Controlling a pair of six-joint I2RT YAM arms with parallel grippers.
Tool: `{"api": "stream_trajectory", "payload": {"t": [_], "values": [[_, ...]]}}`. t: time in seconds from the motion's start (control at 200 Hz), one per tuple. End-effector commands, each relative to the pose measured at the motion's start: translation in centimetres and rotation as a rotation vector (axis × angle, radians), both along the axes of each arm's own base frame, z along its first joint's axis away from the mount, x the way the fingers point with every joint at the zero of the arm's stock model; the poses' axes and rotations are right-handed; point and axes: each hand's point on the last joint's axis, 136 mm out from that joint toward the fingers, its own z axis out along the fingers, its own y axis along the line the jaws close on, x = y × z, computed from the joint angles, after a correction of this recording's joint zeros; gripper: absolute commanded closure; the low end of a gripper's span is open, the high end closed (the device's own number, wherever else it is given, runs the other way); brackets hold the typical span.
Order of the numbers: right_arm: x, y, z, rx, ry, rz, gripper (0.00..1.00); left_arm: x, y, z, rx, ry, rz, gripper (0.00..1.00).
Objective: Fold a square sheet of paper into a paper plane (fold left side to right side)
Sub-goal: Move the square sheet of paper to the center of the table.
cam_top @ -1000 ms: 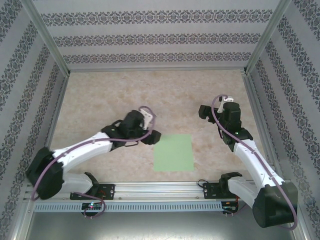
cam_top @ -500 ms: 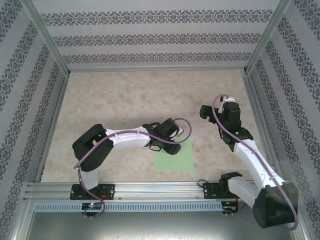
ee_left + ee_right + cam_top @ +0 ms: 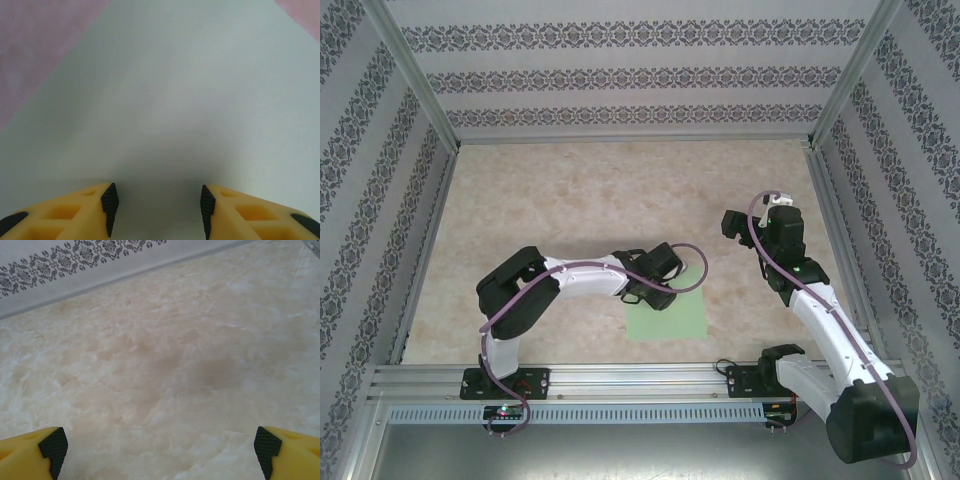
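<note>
Left tool [image 3: 156, 206], jaws half-spread up close, overlaps the square sheet of paper [image 3: 676, 318] seen from above.

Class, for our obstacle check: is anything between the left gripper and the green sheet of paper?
Nothing visible. The left gripper hangs right over the square sheet of paper, and the wrist view has bare paper between its jaws.

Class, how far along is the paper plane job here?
Done: nothing folded; the square sheet of paper lies flat on the table. In hand: the left end effector is over the sheet, jaws apart. The right end effector is open, off the sheet. Left: the left-to-right fold and every later one.
</note>
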Motion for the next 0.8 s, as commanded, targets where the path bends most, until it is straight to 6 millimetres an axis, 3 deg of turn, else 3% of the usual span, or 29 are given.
{"api": "stream_trajectory", "payload": {"t": [0.0,0.355,0.56,0.654,0.794], "values": [[-0.3,-0.1,0.2,-0.004,-0.007,-0.012,0.02,1.1,3.5,-2.2,0.126,0.015,-0.008,0.49],[-0.9,0.3,-0.3,0.018,0.009,0.003,0.02,7.4,3.7,-1.2,0.081,-0.017,-0.030,0.50],[-0.9,0.7,-1.4,0.026,0.052,0.027,0.02,9.1,3.5,-0.3,0.052,-0.027,-0.034,0.50],[-0.8,1.2,-1.9,0.036,0.078,0.050,0.02,9.2,3.1,1.5,0.020,-0.040,-0.034,0.48],[-0.3,2.8,-2.8,0.075,0.119,0.117,0.02,9.1,2.8,5.8,-0.077,-0.076,0.001,0.45]]}}
